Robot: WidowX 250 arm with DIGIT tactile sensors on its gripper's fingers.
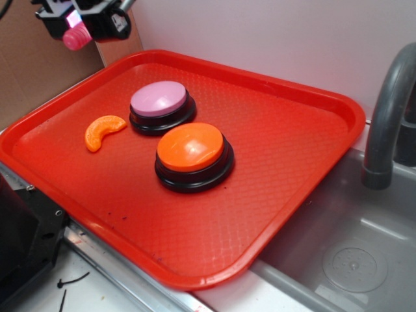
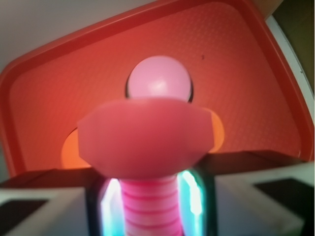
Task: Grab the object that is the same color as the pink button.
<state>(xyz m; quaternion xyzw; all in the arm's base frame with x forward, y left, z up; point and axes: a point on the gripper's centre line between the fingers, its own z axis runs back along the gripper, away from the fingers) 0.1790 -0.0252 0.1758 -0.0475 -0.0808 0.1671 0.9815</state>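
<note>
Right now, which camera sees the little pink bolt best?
The wrist view. The pink bolt fills it, ribbed shaft clamped in the gripper. The exterior view shows only a bit of it poking from the gripper, raised beyond the red tray's corner.

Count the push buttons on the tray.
2. The pink button sits toward the back of the red tray, near the orange slice toy. The orange button sits just in front of it, mid-tray. Nothing suggests a hidden one.

You see the gripper (image 1: 77,25) clamping the pink bolt (image 1: 76,37) high above the red tray's (image 1: 279,169) far-left corner. Below sit the pink button (image 1: 160,104), orange button (image 1: 193,153) and orange slice (image 1: 103,130).
</note>
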